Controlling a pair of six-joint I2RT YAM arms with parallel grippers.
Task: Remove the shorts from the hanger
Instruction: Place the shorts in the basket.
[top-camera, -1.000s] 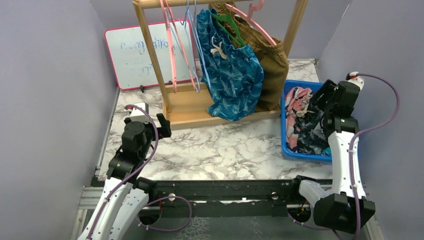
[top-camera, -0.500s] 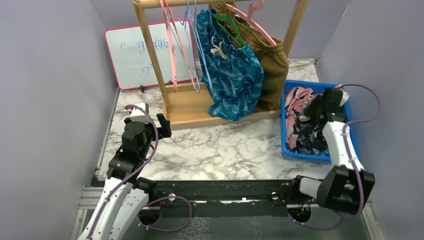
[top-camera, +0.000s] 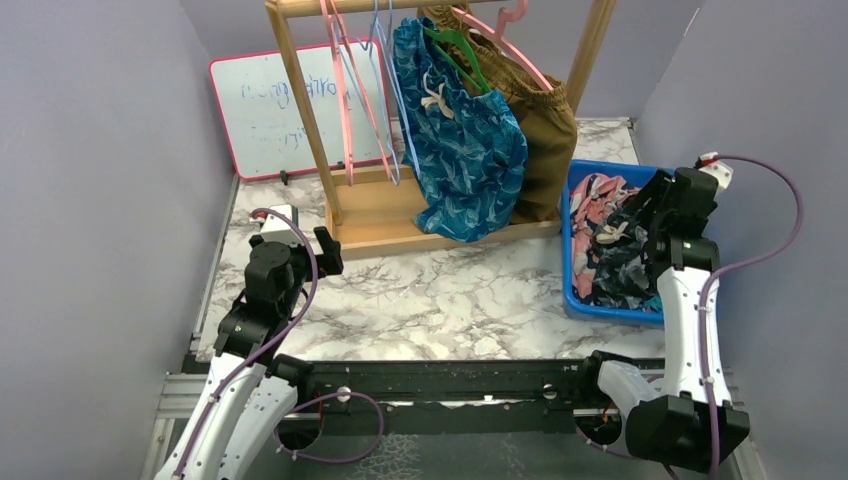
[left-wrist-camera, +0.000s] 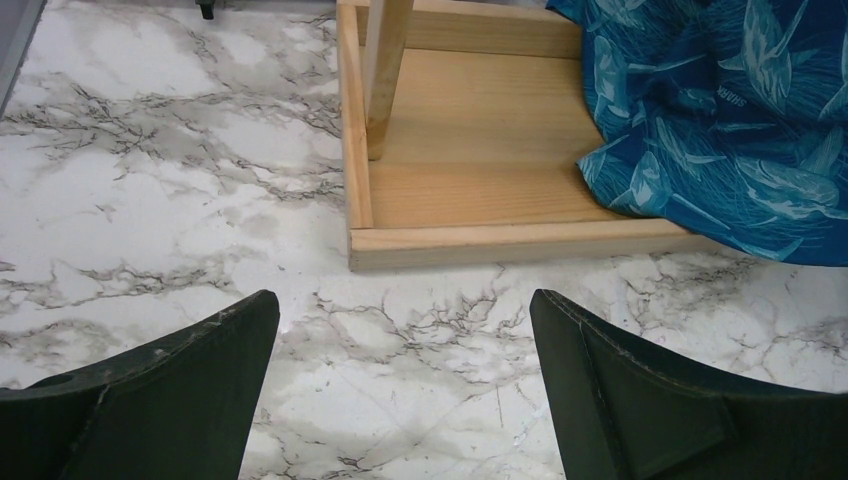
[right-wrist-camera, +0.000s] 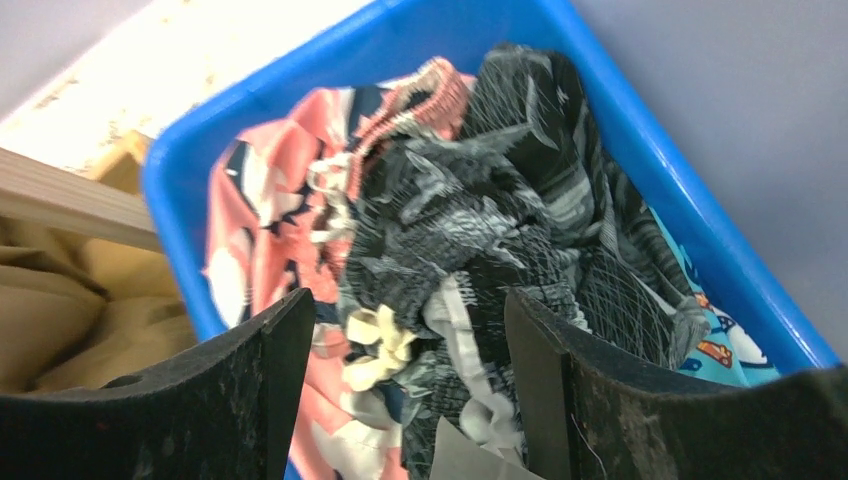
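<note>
Right gripper (right-wrist-camera: 408, 310) has lifted clear of the blue plastic bin (right-wrist-camera: 650, 150), jaws parted and empty; black patterned fabric shorts (right-wrist-camera: 480, 230) lie released inside. Teal patterned shorts (top-camera: 465, 150) still hang.

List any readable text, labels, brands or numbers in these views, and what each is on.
"SHARK": small print on the teal-blue patterned shorts, seen in the left wrist view.
Whiteboard: two lines of faint handwriting, too blurred to read.
Blue cartoon-print shorts in the blue bin: small red motif, too small to read.
Nothing else carries text.
</note>
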